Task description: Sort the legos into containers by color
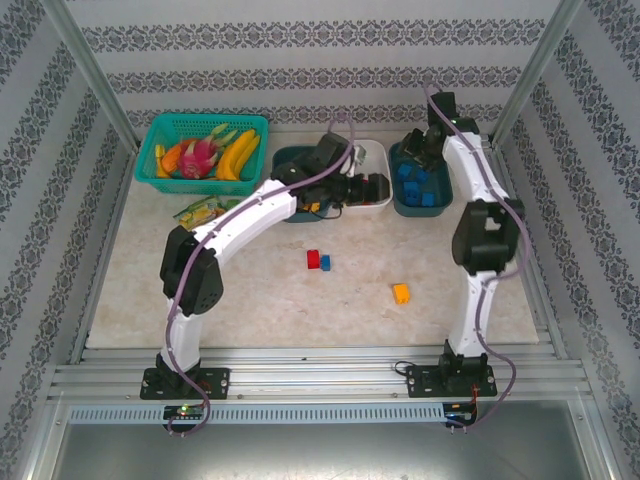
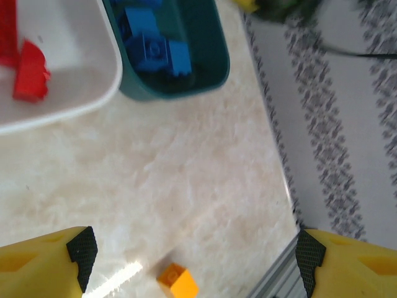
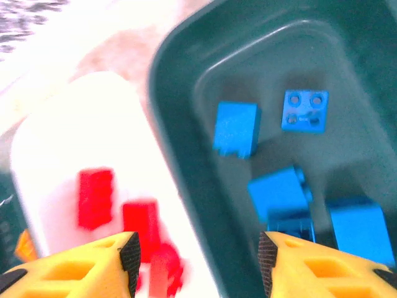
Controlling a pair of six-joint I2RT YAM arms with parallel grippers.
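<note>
left tool (image 2: 195, 251): wide, empty — orange lego (image 2: 177, 280) on table (image 2: 186, 174) under the gap
right tool (image 3: 198, 254): part-open, empty — over teal tub (image 3: 180, 167) rim, blue legos (image 3: 279, 189) inside

Beige marble-look table (image 1: 250, 300). Centre: red lego (image 1: 313, 259) touching blue lego (image 1: 325, 263); orange lego (image 1: 401, 293) right of them. Top: basket (image 1: 205, 119), snack packets (image 1: 200, 209), teal tub (image 1: 285, 160), white tub (image 1: 382, 190), second teal tub (image 1: 415, 210).

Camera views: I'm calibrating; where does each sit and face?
Top external: above, behind the bases, facing down at the table; both arms show.
Left wrist: facing down at the orange lego; left end effector below.
Right wrist: over the teal tub of blue legos; right end effector below.
Shared: both wrists see teal tub and white tub.
</note>
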